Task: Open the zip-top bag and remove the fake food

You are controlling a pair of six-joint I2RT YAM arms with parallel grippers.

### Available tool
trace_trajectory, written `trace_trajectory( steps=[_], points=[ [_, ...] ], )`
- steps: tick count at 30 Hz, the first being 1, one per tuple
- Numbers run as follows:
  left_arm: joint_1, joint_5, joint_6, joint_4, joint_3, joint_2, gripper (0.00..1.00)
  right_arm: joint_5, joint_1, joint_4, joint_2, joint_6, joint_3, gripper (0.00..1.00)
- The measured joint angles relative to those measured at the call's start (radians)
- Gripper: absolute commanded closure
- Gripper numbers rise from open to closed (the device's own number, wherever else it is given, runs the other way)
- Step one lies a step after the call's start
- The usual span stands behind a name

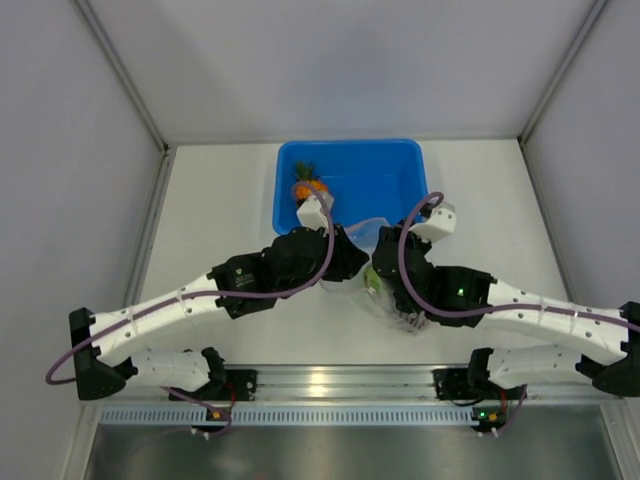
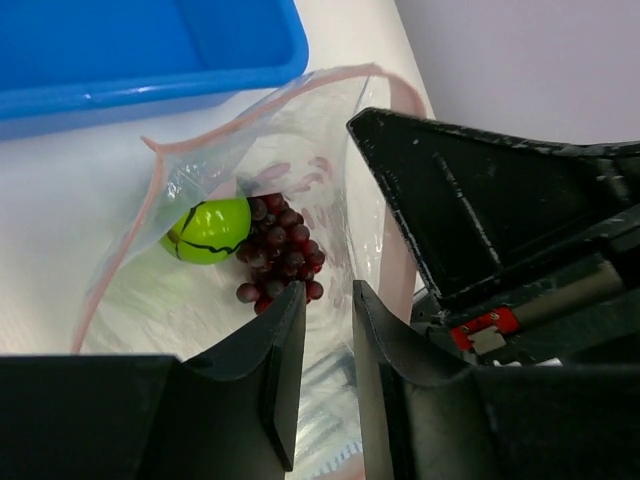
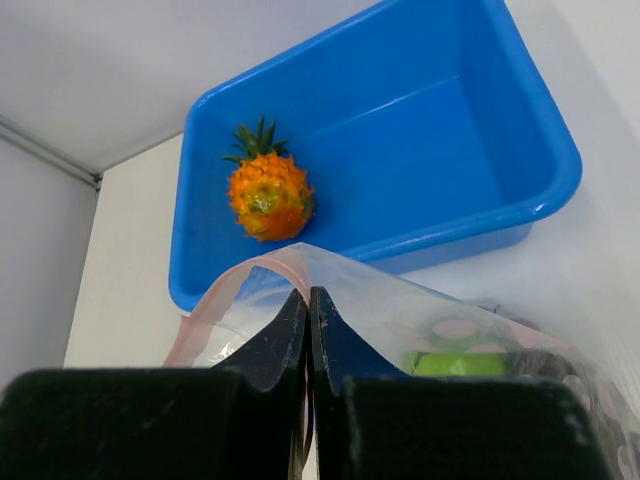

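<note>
A white, matte surface (image 1: 220,200) is filling the floor of a booth, and plain pale grey wall panels (image 1: 340,60) are closing it in at 9, 12 and 3 o'clock, with metal strips running up the corners. A ribbed aluminium rail (image 1: 320,380) is running along the 6 o'clock edge, carrying both arm bases. Purple cables (image 1: 300,290) are looping along the arms, and a green light (image 1: 459,292) is glowing on the right arm.

A blue tub (image 1: 400,160) is sitting at 12 o'clock on the surface. The orange pineapple (image 1: 308,186) with its green crown is lying inside it, toward the tub's 8 o'clock corner.

The zip-top bag (image 2: 200,150) is lying just at 6 o'clock of the tub, between the two wrists, its pink-red zip strip gaping open. The green round fruit (image 2: 208,230) and the dark purple grape bunch (image 2: 282,250) are resting inside it and touching, the fruit at 9 o'clock of the grapes.

The right claw (image 3: 308,295) is pinching the bag's rim, fingers pressed together with the pink strip arching over their tips. The left claw (image 2: 328,295) is reaching into the bag's mouth with only a narrow gap between its fingers, the tips still well short of the grapes and gripping nothing that shows.

A small red tag (image 2: 485,325) is showing on the right claw's body; any marks on it are too small to read.
</note>
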Motion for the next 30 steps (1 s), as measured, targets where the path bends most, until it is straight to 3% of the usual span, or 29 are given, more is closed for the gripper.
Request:
trace_trajectory(
  steps=[10,20,25,30],
  points=[
    [-0.103,-0.031,-0.061,0.032,-0.001,0.175,0.69,-0.043,-0.029,0.018,-0.068,-0.059,-0.041,1.00],
    [-0.131,-0.011,0.061,0.265,-0.173,0.190,0.81,-0.423,-0.223,-0.016,-0.097,-0.248,-0.035,1.00],
    [-0.131,-0.042,0.137,0.304,-0.206,0.205,0.74,-0.618,-0.281,-0.075,-0.105,-0.352,0.008,1.00],
    [-0.112,-0.087,0.154,0.303,-0.207,0.229,0.70,-0.719,-0.286,-0.100,-0.164,-0.377,0.011,1.00]
  ],
)
